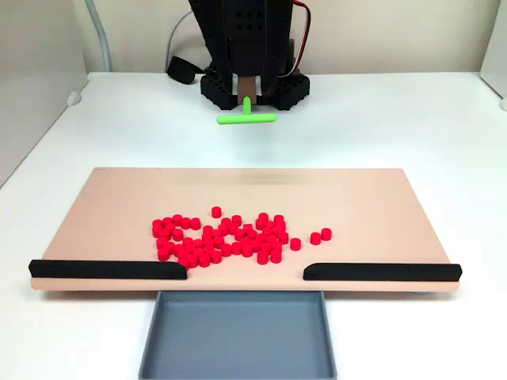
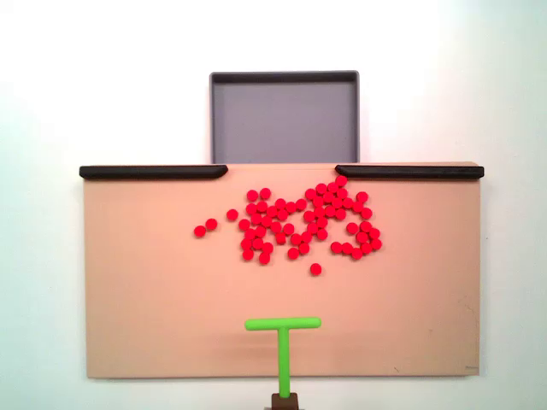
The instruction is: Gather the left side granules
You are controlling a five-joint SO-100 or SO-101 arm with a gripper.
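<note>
Nearest the camera in a fixed view sits the shallow grey rectangular tray, pushed up against the near edge of the board. Beneath everything spreads the plain white tabletop, the largest thing around me. On it lies the wide, flat, pale pinkish-tan board, which is next in size. After the tray comes my own black arm body, standing at the far side of the tabletop behind the board.

Two long black rails run along the board's near edge, one on the left and one on the right in this view, with a gap between them that lines up with the tray.

My jaws are closed on the stem of the bright green T-shaped tool; its crossbar points toward the board's middle and hangs over the far part of the board, well apart from the pellets. In the view from above, the same tool has its bar lying across and its stem running back to me.

Smallest are the granules, a loose scatter of bright red short-cylinder pellets on the near half of the board, close to the rails' gap. A few strays lie off to the right of the cluster in this view, and one sits alone on its far side.
</note>
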